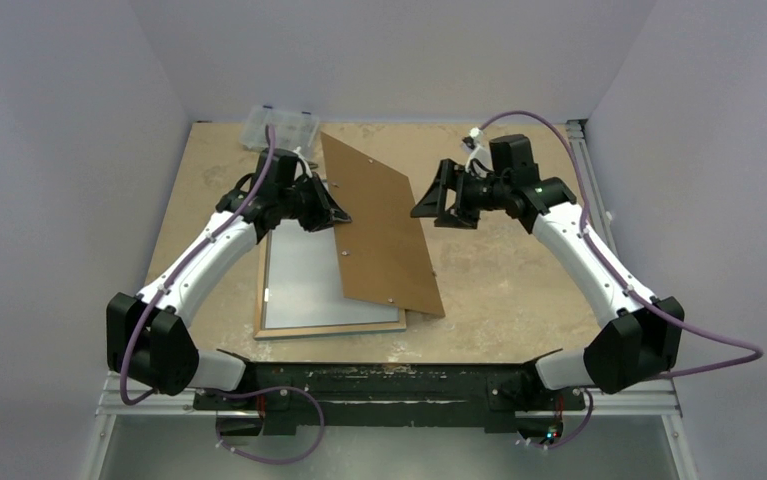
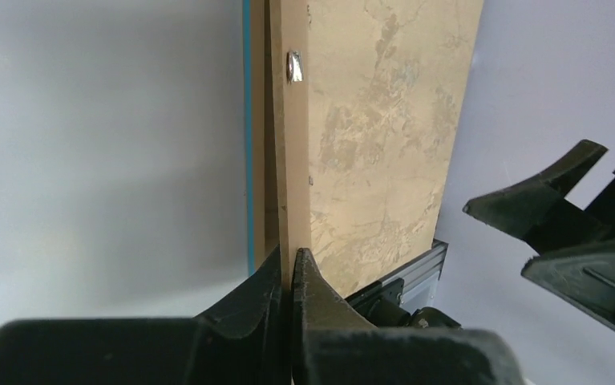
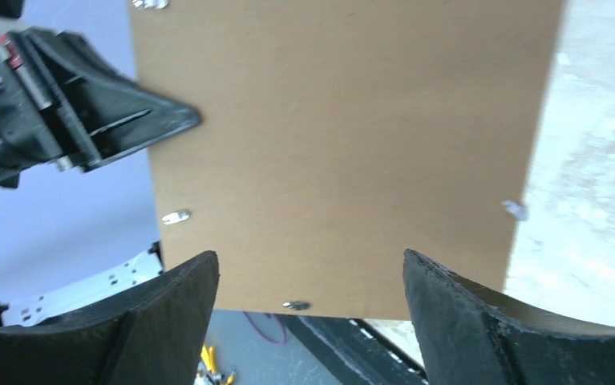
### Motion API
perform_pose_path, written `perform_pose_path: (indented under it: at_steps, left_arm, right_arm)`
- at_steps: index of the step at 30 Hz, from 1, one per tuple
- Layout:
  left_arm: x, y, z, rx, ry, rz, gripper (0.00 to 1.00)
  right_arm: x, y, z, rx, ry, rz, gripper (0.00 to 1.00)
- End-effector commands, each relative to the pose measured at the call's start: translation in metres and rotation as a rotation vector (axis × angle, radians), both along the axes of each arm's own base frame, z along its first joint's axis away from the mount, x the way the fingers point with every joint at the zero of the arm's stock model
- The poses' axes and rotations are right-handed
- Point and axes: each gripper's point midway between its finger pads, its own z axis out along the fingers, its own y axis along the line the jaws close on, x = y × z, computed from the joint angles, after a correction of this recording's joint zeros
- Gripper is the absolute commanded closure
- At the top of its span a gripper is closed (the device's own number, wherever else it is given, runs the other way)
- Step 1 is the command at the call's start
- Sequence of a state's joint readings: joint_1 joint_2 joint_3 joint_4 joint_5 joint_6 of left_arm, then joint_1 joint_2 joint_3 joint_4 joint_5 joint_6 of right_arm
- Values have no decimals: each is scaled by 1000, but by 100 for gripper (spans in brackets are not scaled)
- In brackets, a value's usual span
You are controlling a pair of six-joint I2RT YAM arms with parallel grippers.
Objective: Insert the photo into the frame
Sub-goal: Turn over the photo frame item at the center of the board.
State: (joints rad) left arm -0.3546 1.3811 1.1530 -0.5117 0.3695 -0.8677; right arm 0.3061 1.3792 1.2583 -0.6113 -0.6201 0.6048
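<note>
The frame (image 1: 331, 329) lies flat at centre left, its light wood back up; its blue edge shows in the left wrist view (image 2: 247, 144). A pale grey sheet (image 1: 304, 280) fills it; I cannot tell whether this is the photo's plain back. No printed picture shows. My left gripper (image 1: 337, 215) (image 2: 289, 258) is shut on the left edge of the brown backing board (image 1: 384, 230) (image 2: 296, 160) and holds it tilted up over the frame's right side. My right gripper (image 1: 429, 208) (image 3: 310, 265) is open and empty, facing the board's face (image 3: 344, 144) without touching it.
A clear plastic box (image 1: 279, 127) stands at the back left corner. Small metal tabs (image 3: 176, 216) stick out along the board's edges. An aluminium rail (image 1: 584, 170) runs along the table's right edge. Walls close in on three sides.
</note>
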Motion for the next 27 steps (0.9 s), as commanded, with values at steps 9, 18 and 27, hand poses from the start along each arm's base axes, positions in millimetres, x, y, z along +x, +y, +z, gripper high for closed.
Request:
perform_pose_path:
  at_steps: [9,18,27]
  left_arm:
    - [-2,11,71,-268,-241,-35,100]
    - [-31,28,132,-389,-378,-132,100]
    - [-58,25,178,-511,-477,-277,100]
  right_arm:
    - [11,-63,-28,43,-58,-51,2]
    - [7,-49,-21,239,-71,60,4]
    - [12,-36,10,404,-124,130,8]
